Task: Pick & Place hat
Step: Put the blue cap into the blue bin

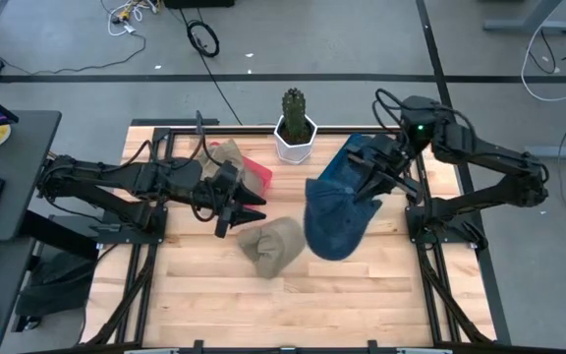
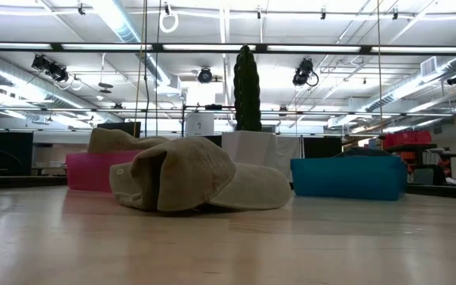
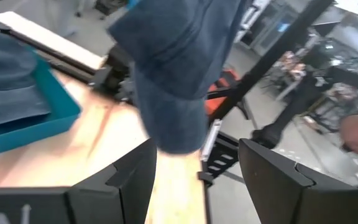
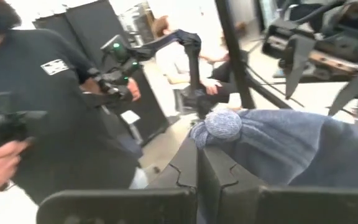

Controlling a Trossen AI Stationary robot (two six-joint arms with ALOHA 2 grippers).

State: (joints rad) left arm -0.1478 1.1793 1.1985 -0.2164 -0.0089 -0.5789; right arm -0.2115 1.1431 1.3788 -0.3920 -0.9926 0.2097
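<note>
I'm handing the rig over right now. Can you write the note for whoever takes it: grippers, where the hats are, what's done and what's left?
Left gripper: open, empty, raised higher than the tan cap lying on the table.
Right gripper: shut on the blue hat, held in the air near the teal bin.
Pink bin behind the tan cap has another tan hat on it.
Done: blue hat picked.
Left: place the blue hat; tan cap's destination unclear.

Left arm stretched across the table from the left, left claw (image 1: 249, 208) raised over mid-table with fingers spread, right arm bent in from the right edge, right claw (image 1: 373, 175) raised, fingers clamped together on cloth
</note>
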